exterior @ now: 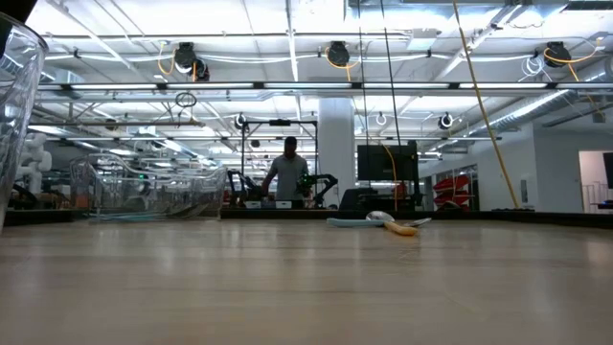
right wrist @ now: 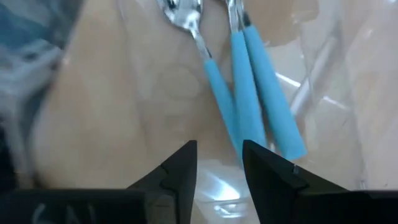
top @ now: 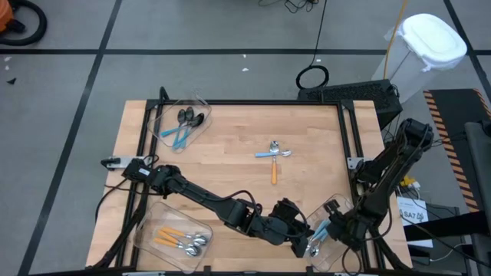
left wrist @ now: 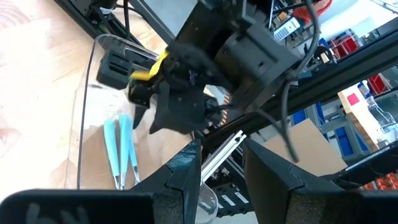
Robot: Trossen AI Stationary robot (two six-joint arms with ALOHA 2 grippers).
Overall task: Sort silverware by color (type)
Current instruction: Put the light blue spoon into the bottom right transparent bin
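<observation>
Wooden table (top: 238, 146) fills the middle of the high view, with three clear bins on it: one at the far left corner (top: 201, 102) holding black-bowled spoons with blue handles (top: 184, 126), one at the near left (top: 146, 226) holding silver spoons with orange handles (top: 180, 240), and one at the near right (top: 338, 204), where both arms meet. Right gripper (right wrist: 219, 163) hangs over that near-right bin with its fingers apart and nothing between them, just above three silver spoons with blue handles (right wrist: 249, 93) lying inside — the left gripper (left wrist: 222, 163), beside it, is likewise parted and empty. One blue-handled spoon (top: 270, 153) and one orange-handled spoon (top: 274, 170) lie loose mid-table — touching, well apart from every bin.
</observation>
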